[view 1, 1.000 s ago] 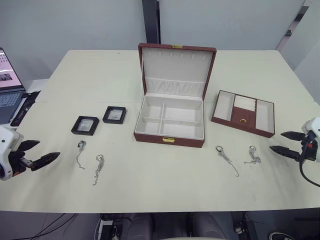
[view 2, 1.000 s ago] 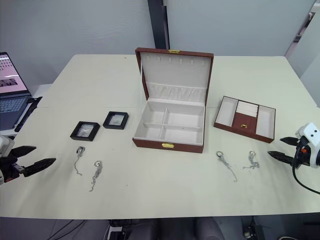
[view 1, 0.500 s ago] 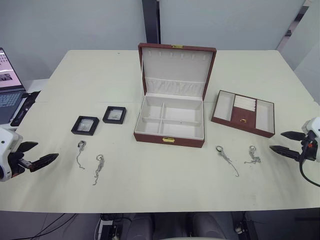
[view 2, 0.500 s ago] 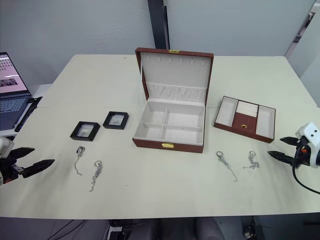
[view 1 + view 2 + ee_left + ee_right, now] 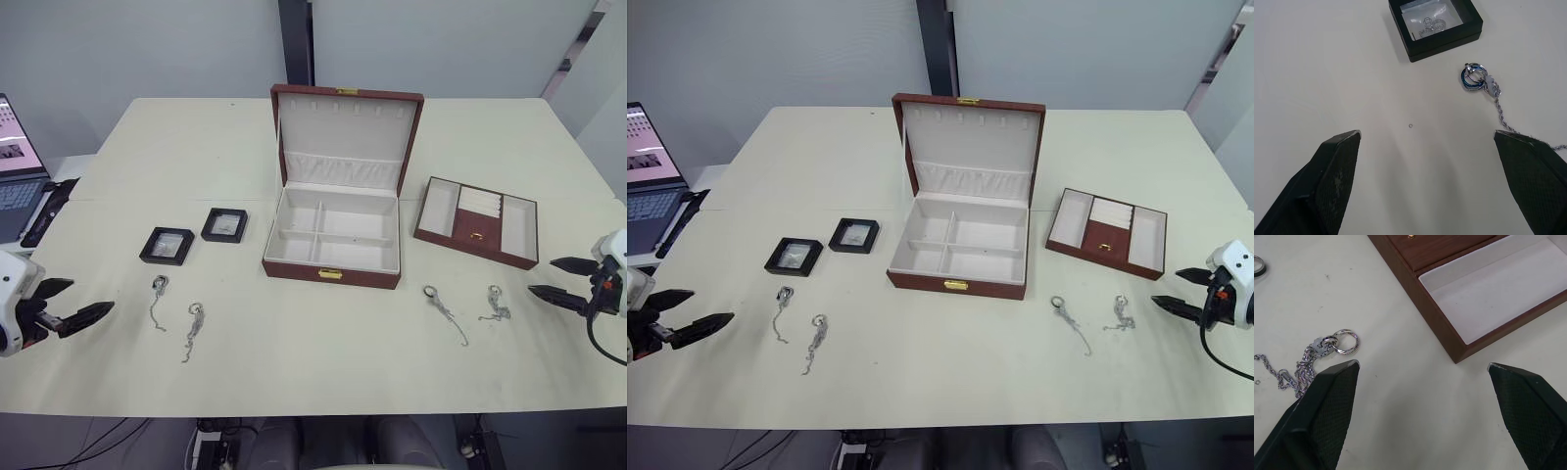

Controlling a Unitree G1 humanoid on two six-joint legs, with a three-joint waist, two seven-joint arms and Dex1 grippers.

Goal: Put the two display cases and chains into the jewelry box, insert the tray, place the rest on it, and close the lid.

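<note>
Head views: on the table [image 5: 294,372], jewelry box [image 5: 333,235] in the middle, lid [image 5: 345,137] standing up, four compartments inside with nothing in them. To its right, apart from it, tray [image 5: 477,221] lying flat on the table. Two black display cases to the left of the box: near case [image 5: 224,224] and far case [image 5: 167,246], close together but not touching. In front of them two chains, left chain [image 5: 157,299] and second chain [image 5: 192,328], side by side. In front of the tray two more, third chain [image 5: 444,311] and fourth chain [image 5: 495,305]. Laptop [image 5: 18,166] at the left edge. Left gripper [image 5: 66,305] low over the left side of the table, fingers spread, nothing held. Right gripper [image 5: 560,280] at the right side, near the fourth chain, also spread and without load.

Left wrist view: two black fingers [image 5: 1332,171] wide apart over bare table. Beyond them one display case [image 5: 1436,24] with a clear window, and just beside it a ring with a blue rim [image 5: 1472,78] on the end of a chain.

Right wrist view: fingers [image 5: 1327,406] wide apart, empty. Between them bare table; corner of the tray [image 5: 1459,308] ahead, with pale lining. Silver ring and chain [image 5: 1327,350] near one finger, not touching it.
</note>
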